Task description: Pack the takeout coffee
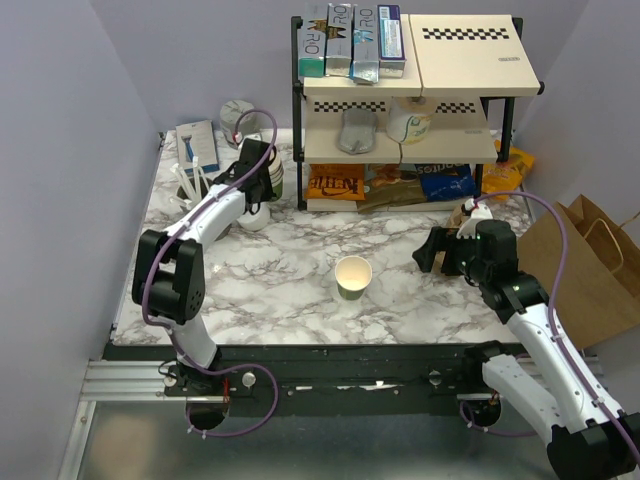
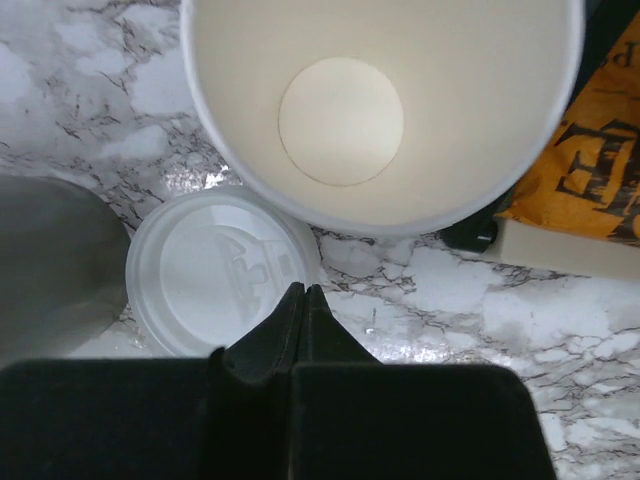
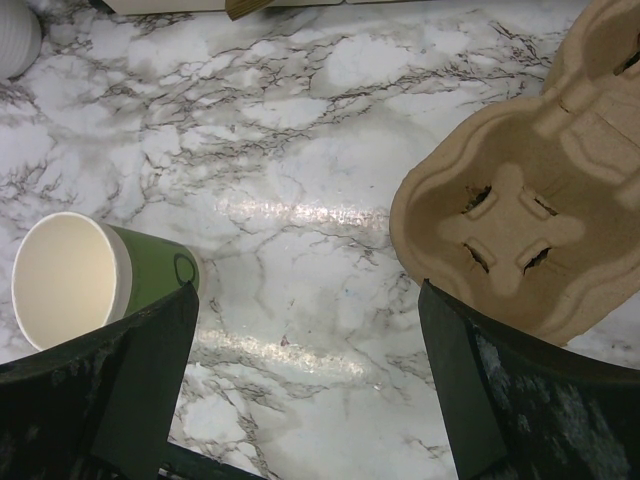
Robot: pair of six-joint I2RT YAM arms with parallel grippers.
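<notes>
Since the takeout cup [image 1: 353, 275] stands upright and lidless near the middle of the table [image 1: 260, 290], it does not look ready to pack. Its white plastic lid [image 2: 215, 268] lies flat on the marble at the back left, between a grey cup [image 2: 50, 260] and an open paper cup [image 2: 480, 120].

The left tool [image 2: 303, 292] has its 2 fingers pressed fully together, their tips over the lid's edge. Whether they nip the rim, rest against it or touch it at all I cannot tell. The right tool [image 3: 308, 290] hangs wide open with nothing in it. The takeout cup sits low to its left and a pulp cup carrier [image 3: 500, 190] to its right, both apart from its fingers.

The cup looks empty inside, so it should be very light and easy to tip or shove. Its thin paper wall would likely dent under a hard squeeze, and the rolled rim is the stiffest part. A moderate grip across the body, just under the rim or on the green band, seems safest.

The lid is thin, smooth, springy plastic lying flat, awkward to lift except by its raised edge. Pressing it on probably needs the other tool steadying the cup. A paper bag [image 1: 590, 270] waits at the table's right.
</notes>
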